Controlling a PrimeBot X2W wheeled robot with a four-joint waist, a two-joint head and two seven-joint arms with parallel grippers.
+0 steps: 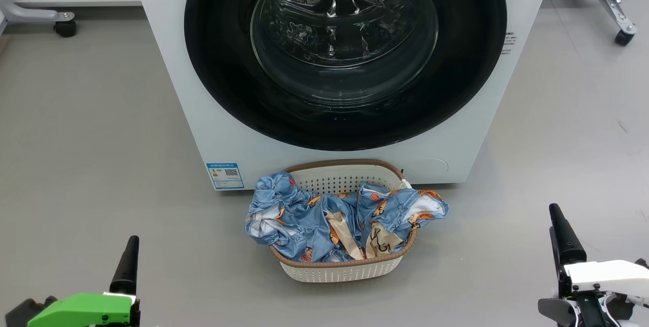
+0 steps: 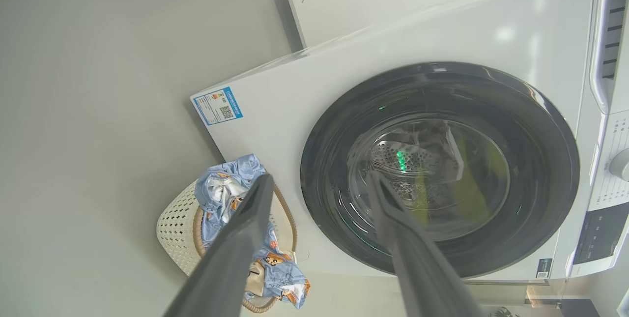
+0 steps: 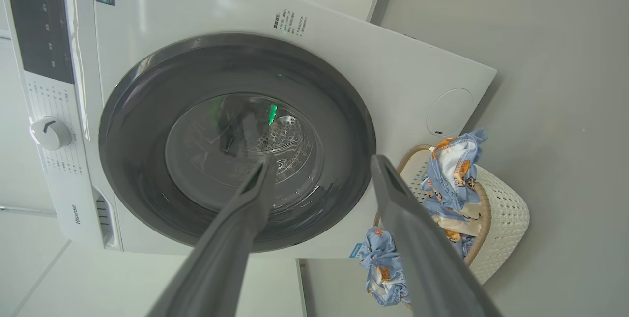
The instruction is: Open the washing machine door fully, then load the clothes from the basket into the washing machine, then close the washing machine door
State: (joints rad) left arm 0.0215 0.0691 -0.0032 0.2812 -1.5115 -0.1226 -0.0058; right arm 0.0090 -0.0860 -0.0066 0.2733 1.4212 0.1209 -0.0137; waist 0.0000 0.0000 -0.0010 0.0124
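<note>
The washing machine door (image 1: 345,48), a glossy black ring around a bulging glass bowl, sits shut on the white washing machine (image 1: 172,88), so opening it likely comes first. The perforated cream basket (image 1: 342,268) stands on the floor (image 1: 76,139) just before it, handy for loading, with soft blue printed clothes (image 1: 324,220) spilling over its woven rim. The left hand (image 2: 320,179) and right hand (image 3: 323,162) hang wide, empty.

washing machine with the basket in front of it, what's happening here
Laundry loading is about to start; no step looks done yet. The washing machine has its door shut, and the blue printed clothes lie heaped in the basket on the floor right before it. The robot's left pincer and right pincer are both open and empty, touching nothing.
</note>
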